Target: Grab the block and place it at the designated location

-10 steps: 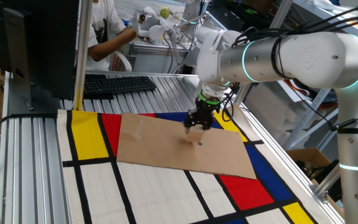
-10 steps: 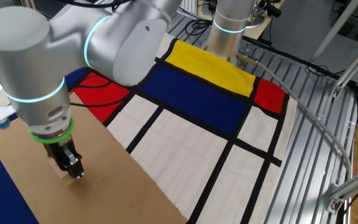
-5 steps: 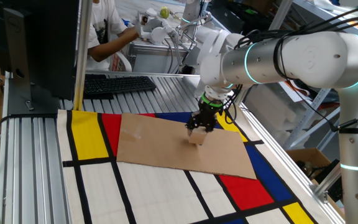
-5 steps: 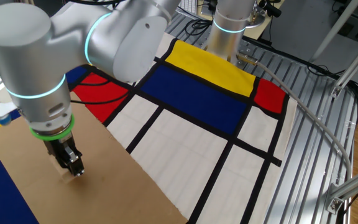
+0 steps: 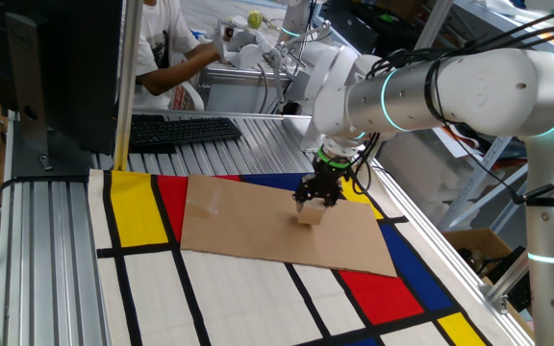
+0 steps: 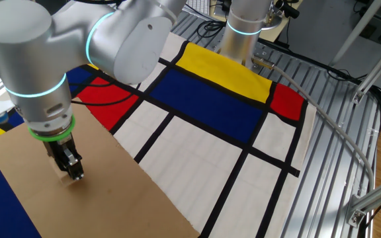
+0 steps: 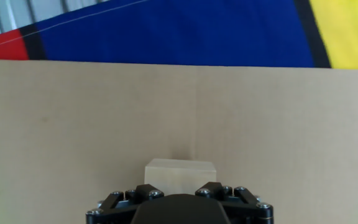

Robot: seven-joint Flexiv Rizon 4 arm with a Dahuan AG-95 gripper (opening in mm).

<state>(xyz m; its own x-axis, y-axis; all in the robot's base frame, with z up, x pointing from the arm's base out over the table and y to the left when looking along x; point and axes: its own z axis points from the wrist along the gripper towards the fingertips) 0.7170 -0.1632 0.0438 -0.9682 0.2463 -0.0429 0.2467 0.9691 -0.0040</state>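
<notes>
The block (image 5: pixel 309 215) is a small pale tan wooden cube, held at the tips of my gripper (image 5: pixel 316 201) just over the brown cardboard sheet (image 5: pixel 248 226). In the hand view the block (image 7: pixel 180 172) shows straight ahead of the black gripper body, with cardboard (image 7: pixel 73 124) all around it. In the other fixed view my gripper (image 6: pixel 72 171) points down onto the cardboard (image 6: pixel 104 198), and the block is mostly hidden by the fingers. The gripper is shut on the block.
The cardboard lies on a mat of red, yellow, blue and white panels (image 5: pixel 239 288) with black lines. A keyboard (image 5: pixel 181 129) and a monitor (image 5: pixel 56 67) stand behind the mat. A person (image 5: pixel 162 48) sits at the back. Aluminium rails (image 6: pixel 336 132) border the mat.
My gripper has moved slowly toward the right end of the cardboard, carrying the block with it. It stays low over the sheet.
</notes>
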